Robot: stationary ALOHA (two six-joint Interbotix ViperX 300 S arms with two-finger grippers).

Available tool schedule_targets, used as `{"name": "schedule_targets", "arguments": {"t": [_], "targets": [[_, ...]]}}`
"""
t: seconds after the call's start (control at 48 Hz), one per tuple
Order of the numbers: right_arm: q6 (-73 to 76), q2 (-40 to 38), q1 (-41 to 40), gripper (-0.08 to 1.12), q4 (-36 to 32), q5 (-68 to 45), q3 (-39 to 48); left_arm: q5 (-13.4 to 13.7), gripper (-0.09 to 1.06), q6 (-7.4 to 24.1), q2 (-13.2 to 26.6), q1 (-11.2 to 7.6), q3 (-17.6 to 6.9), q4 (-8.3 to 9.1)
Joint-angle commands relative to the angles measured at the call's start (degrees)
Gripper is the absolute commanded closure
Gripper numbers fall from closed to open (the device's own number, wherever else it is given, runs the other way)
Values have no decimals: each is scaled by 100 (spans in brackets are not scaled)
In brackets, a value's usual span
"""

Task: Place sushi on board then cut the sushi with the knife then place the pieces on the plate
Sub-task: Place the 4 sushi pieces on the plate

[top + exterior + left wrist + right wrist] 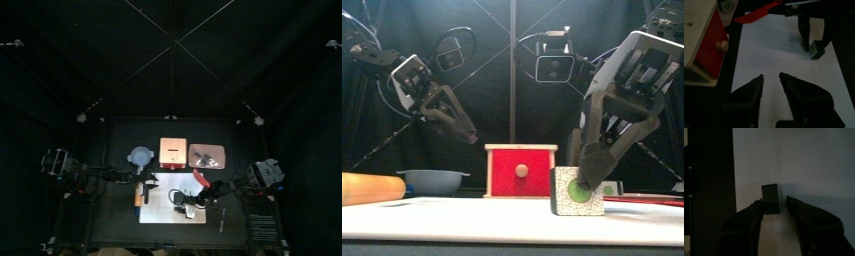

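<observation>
A sushi piece (579,192), a pale speckled block with a green middle, stands upright on the white board (462,215). My right gripper (591,165) hangs over it, jaws open on either side; in the right wrist view the dark block (771,199) touches one jaw and a gap shows at the other. My left gripper (462,132) hovers above the board's left part, open and holding nothing (771,77). A red knife (757,14) lies past the board's far end, close to the right gripper (815,42).
Along the back stand a blue-grey bowl (140,155), the wooden box with a red drawer front (174,150) and the pink tray (207,155). A wooden rolling pin (369,187) lies at the board's left edge.
</observation>
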Motion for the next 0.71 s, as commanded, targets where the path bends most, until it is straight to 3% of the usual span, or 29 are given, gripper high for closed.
{"name": "schedule_targets", "arguments": {"t": [0.021,0.333,0.708], "targets": [[9,-158,-26,37,18,-18,-79,-18,23,9,-35,18,-53,9],[9,-826,-352,40,97,-255,360,-18,23,9,-35,9,-53,9],[0,-2654,-1503,41,35,-782,1617,9,23,0,-44,9,-44,9]]}}
